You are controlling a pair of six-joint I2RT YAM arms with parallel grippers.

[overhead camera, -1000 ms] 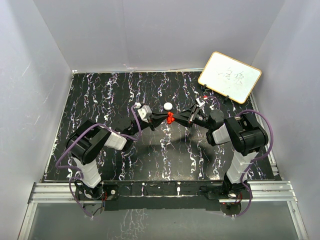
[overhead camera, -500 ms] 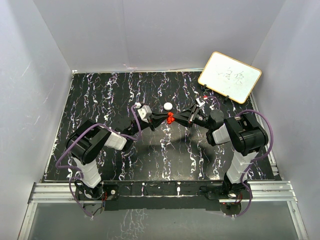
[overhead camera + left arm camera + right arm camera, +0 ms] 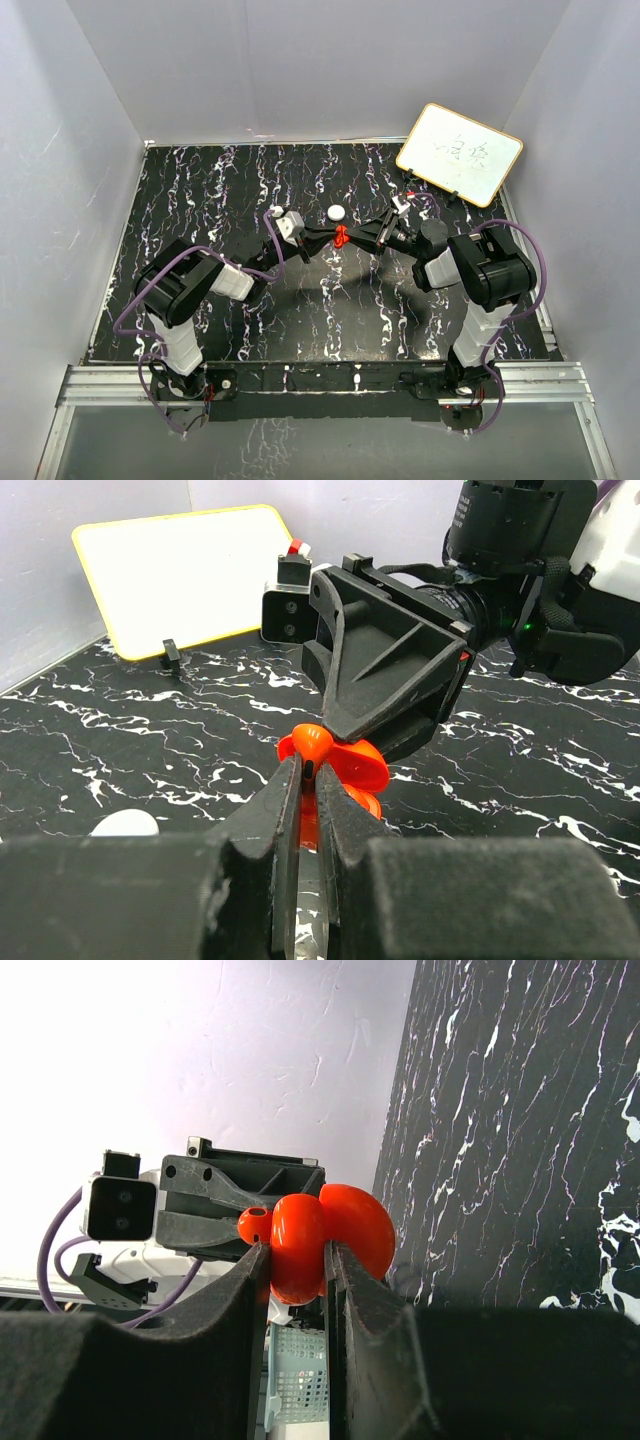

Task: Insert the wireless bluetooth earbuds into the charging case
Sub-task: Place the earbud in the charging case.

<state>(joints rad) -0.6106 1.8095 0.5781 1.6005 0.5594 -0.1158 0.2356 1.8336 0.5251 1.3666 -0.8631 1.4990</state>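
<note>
1. Your left gripper (image 3: 308,780) is closed, pinching a red earbud (image 3: 316,744) by its narrow stem in mid-air over the middle of the marbled table (image 3: 220,200).
2. Your right gripper (image 3: 297,1260) clamps the red charging case (image 3: 305,1235) close against the bud.
3. Both look like glossy, rounded hard plastic, so they are probably light and slippery.
4. Hold the stem and edges gently, since curved faces may squirt free.

No clear shift shows in the overhead view. The left gripper (image 3: 332,237) and the white camera block (image 3: 289,223) on its wrist now sit in the same place as a second ago. The red earbud (image 3: 314,744) in its jaws, up against the red charging case (image 3: 354,771), sits in the same spot too.
</note>
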